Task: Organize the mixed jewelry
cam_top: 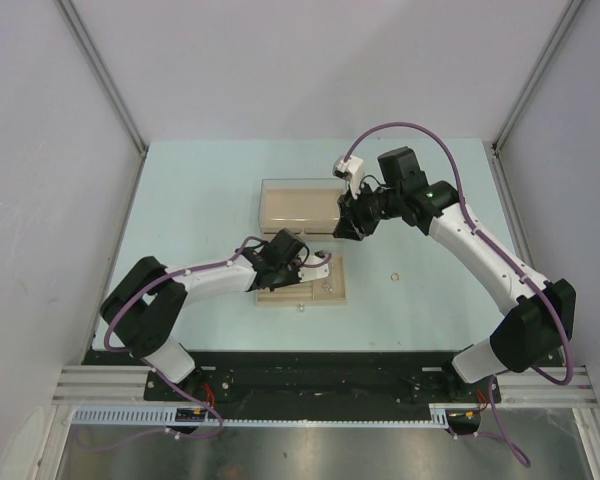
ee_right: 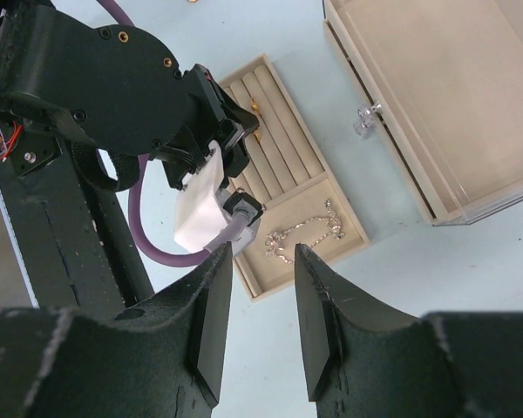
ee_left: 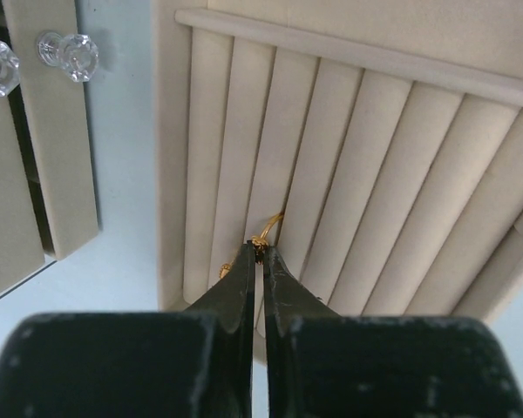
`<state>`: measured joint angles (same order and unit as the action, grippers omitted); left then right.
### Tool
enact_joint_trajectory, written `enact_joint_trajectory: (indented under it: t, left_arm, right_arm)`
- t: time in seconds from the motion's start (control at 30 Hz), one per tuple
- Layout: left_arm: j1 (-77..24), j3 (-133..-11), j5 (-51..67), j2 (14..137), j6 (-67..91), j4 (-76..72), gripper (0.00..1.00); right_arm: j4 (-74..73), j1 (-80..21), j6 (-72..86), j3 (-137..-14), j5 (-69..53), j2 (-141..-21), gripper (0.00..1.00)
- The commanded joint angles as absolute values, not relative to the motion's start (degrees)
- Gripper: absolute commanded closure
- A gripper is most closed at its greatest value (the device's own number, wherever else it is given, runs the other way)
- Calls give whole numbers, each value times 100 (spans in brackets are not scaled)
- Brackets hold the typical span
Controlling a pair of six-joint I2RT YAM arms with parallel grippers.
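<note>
So, quick read. The left tool [ee_left: 258, 247] is pinched basically all the way shut on a small gold ring [ee_left: 270, 223], gripped right at the tips. It's low in the middle of the wrist view, over the slotted tray [ee_left: 170, 174], w/ the ring at a groove left of the tray's middle. Can't tell exactly which groove, or whether it's seated yet.

What matters imo is the grooves run up the frame leaning a bit right, and the visible bit of ring curves up-right from the tips. So its edge looks roughly lined up w/ the groove, not across it. If that's right, the next move prob only needs a straight push down and a release, no twisting.

There's a gold speck [ee_left: 225, 270] just left of the tool finger, too small to say what it is.

The right tool [ee_right: 261, 254] is about a third open w/ nothing in it. It hangs above the lower end of the tray in its view, where the chain [ee_right: 305, 233] lies in the open compartment, long axis lower left to upper right.

A loose ring [cam_top: 393, 273] sits on the counter [cam_top: 200, 200], right of the tray in the top view. The right arm is clearly nearer, so I'd guess that one's its job.
</note>
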<state>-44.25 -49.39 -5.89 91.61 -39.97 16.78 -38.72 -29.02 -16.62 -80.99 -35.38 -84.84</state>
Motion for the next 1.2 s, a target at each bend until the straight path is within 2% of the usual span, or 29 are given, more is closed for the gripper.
enact_joint_trajectory:
  t: [0.0, 1.17]
  left_arm:
    - [-4482, -4869, -598, 9290, -4104, 1538, 100]
    - [-4878, -5177, -879, 9782, -3902, 1846, 100]
  right_arm:
    - [-3762, -2883, -1705, -8104, -3612, -8314, 61]
    - [-3736, -2883, -1723, -8042, -3595, -8306, 61]
